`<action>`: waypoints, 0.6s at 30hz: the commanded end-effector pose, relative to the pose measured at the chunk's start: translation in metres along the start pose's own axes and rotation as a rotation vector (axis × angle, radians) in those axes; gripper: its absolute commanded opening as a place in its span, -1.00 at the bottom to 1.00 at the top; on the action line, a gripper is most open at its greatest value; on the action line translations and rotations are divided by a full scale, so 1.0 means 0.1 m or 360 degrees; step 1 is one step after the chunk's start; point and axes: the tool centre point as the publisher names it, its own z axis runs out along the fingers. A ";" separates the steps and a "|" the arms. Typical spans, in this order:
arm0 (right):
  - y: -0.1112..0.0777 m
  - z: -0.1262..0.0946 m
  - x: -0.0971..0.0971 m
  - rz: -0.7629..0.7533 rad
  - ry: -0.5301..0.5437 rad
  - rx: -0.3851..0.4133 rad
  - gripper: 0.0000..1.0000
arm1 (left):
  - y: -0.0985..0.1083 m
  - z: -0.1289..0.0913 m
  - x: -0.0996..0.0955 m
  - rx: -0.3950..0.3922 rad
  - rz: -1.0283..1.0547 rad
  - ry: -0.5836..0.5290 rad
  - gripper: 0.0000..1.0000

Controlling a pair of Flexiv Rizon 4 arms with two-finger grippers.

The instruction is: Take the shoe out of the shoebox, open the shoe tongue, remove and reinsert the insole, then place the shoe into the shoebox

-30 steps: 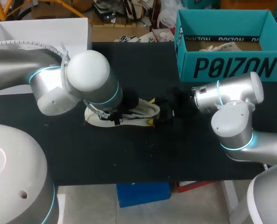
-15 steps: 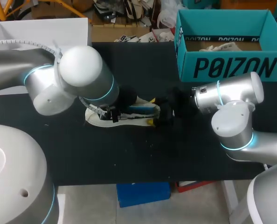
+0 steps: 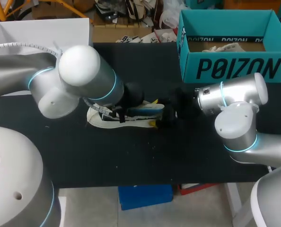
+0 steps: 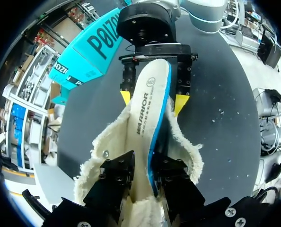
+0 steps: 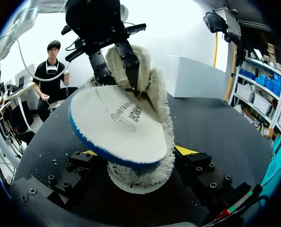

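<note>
Black bench (image 3: 145,156) under everything. At its far right corner, a teal cardboard shoebox (image 3: 230,68), open-topped, with something pale inside, too little shown to name. Not holding the shoe at present. Hence taking-out judged done, and the return to the box left to do.

Mid-bench, well apart from the box, a cream fleecy low shoe (image 3: 100,120), stretched between the two arms. Mouth spread wide enough to pass an insole, so tongue-opening judged done as well. Shaggy, frayed pile along the rim and down the sides, and a small round metal stud (image 4: 105,153) near the collar. Soft-looking, likely to give under a squeeze.

Half in, half out of that mouth, a white insole with a blue foam edge (image 4: 147,109), tipped on its side, printed on its pale face. Judged either mid-removal or mid-reinsertion, with no telling which from here. Either way, seating it flat inside left to do.

Left tool (image 4: 145,172): black fingers close on either side of the insole near the collar, apparently pinching it. Right tool (image 5: 136,152): yellow tips set against both sides of the shoe's other end, clamping it steady.
</note>
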 end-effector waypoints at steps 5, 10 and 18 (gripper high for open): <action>-0.04 0.02 -0.03 0.0001 -0.0001 0.0006 -1.00 | -0.16 0.09 -0.04 0.0075 0.0039 0.0008 -0.47; -0.04 0.02 -0.03 0.0001 -0.0001 0.0006 -1.00 | -0.30 0.14 -0.04 0.0105 0.0073 0.0019 -0.48; -0.04 0.02 -0.03 0.0001 -0.0001 0.0006 -1.00 | -0.51 0.17 -0.06 0.0148 0.0121 0.0027 -0.51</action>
